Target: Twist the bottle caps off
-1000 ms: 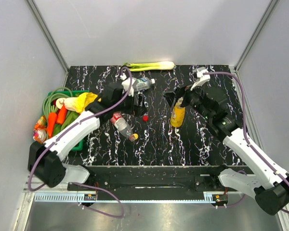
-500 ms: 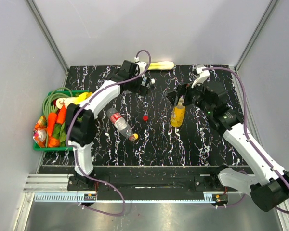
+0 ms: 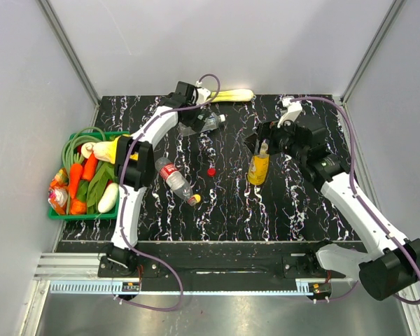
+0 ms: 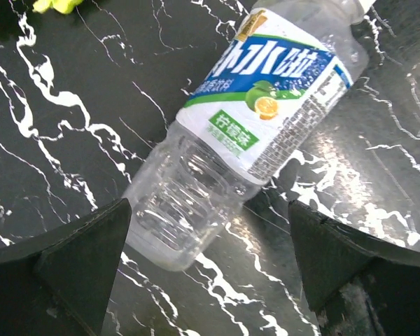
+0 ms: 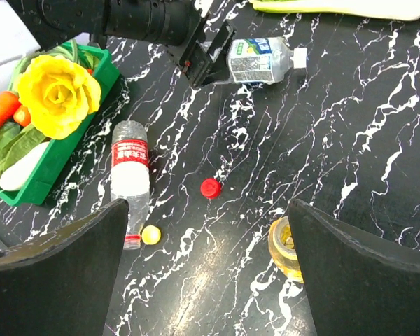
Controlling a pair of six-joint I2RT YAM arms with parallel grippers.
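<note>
Bottle caps (image 5: 211, 187): the red and the yellow cap (image 5: 151, 234) lie loose mid-surface (image 3: 294, 203). The white cap (image 5: 299, 57) is still on the blue-green bottle (image 4: 266, 119), which lies on its side at the far edge. The left hand (image 4: 206, 231) straddles that bottle, fingers spread wide, probably to pin it. The right hand (image 5: 208, 217) is spread too and empty above the uncapped juice bottle (image 3: 257, 168), likely free for twisting.

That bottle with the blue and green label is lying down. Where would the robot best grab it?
Probably from above, jaws across the bottle at its clear ribbed body: it lies flat, both round sides exposed, and that leaves the white cap free for twisting.
</note>
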